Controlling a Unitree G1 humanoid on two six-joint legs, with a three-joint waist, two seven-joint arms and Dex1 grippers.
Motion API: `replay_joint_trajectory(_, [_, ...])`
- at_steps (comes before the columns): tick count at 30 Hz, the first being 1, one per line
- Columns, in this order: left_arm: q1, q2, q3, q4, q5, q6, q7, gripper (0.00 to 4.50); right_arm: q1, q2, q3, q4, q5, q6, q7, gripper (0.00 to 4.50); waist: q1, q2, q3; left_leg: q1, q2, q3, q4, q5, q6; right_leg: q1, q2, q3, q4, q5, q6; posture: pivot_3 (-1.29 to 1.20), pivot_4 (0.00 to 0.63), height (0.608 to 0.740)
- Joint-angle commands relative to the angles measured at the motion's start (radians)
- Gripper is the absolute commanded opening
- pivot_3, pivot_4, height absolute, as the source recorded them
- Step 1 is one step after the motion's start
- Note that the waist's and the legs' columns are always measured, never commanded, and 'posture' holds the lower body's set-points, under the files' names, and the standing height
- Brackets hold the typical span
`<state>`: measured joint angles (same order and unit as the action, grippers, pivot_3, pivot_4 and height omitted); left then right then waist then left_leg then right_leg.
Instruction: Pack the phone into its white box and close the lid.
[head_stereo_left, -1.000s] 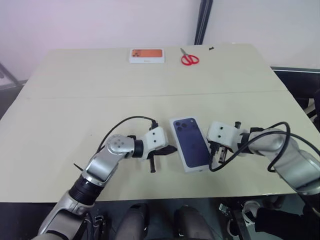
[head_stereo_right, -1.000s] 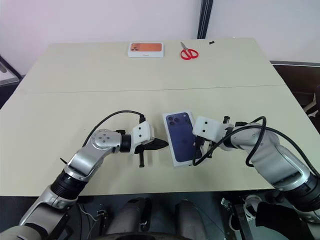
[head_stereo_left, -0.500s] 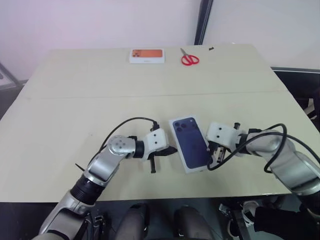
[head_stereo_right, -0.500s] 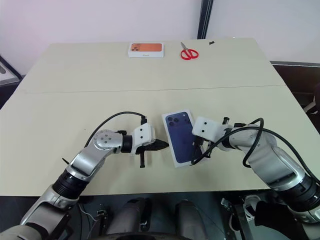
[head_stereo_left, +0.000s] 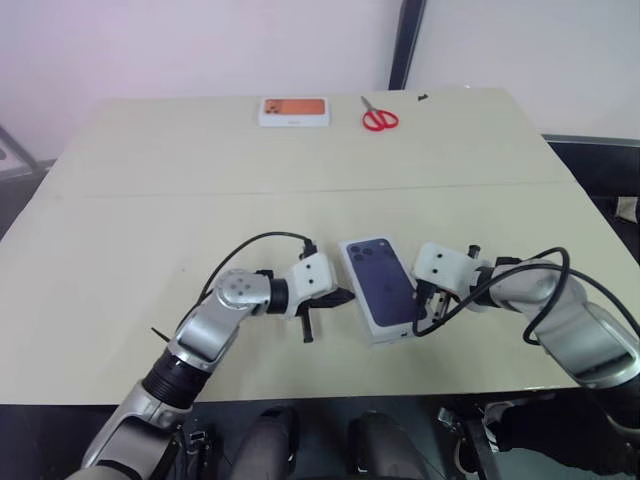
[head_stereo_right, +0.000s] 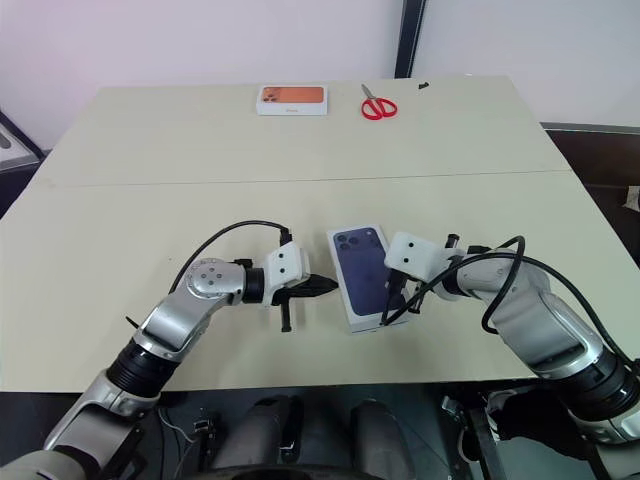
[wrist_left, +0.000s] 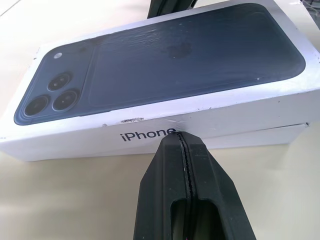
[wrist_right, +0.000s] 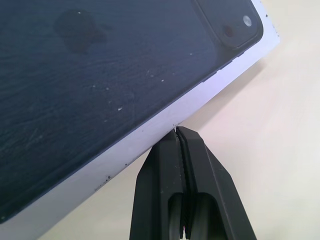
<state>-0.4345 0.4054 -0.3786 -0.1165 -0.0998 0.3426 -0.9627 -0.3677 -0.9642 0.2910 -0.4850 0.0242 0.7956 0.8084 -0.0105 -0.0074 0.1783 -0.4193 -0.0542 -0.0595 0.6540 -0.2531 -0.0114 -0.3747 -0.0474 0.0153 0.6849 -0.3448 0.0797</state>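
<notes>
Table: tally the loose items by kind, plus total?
Phone boxes: 2, the closed white box with the lid on it between the grippers, and a smaller orange-topped box at the far edge.
Scissors: 1, the red-handled pair beside that box.
Total: 3

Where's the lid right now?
In the left eye view, the lid sits on the white box near the table's front edge, between both shut end effectors.

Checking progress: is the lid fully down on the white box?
Not fully: the lid sits on the white box, whose edge shows beneath.
</notes>
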Motion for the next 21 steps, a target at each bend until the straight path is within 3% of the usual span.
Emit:
replay_joint_trajectory(1, [0.010,0.017,-0.004,-0.044,-0.017,-0.004,-0.026,0.00,0.005,-0.011,-0.030,-0.041,0.009,-0.024,0.027,0.05,0.000,0.000,0.000,0.000,0.000,0.000,0.000,0.000,0.000,0.000,0.000,0.000,0.000,0.000,0.000,0.00,0.150,0.740])
replay_joint_trajectory(13, [0.018,0.032,-0.009,-0.052,-0.008,-0.005,-0.044,0.00,0.048,-0.065,-0.072,-0.057,-0.011,-0.054,0.069,0.05,0.000,0.000,0.000,0.000,0.000,0.000,0.000,0.000,0.000,0.000,0.000,0.000,0.000,0.000,0.000,0.00,0.150,0.740])
replay_joint_trajectory(17, [0.015,0.026,0.049,-0.037,-0.029,-0.013,-0.011,0.00,0.048,-0.081,-0.150,-0.018,0.007,-0.085,0.065,0.05,0.000,0.000,0.000,0.000,0.000,0.000,0.000,0.000,0.000,0.000,0.000,0.000,0.000,0.000,0.000,0.00,0.150,0.740])
replay_joint_trajectory(21, [-0.019,-0.033,0.133,0.000,-0.059,-0.025,0.072,0.00,0.075,-0.073,-0.298,-0.030,0.137,-0.107,0.145,0.05,0.004,0.000,0.000,0.000,0.000,0.000,0.001,0.000,0.000,0.001,0.000,0.000,0.000,0.000,0.000,0.00,0.150,0.740])
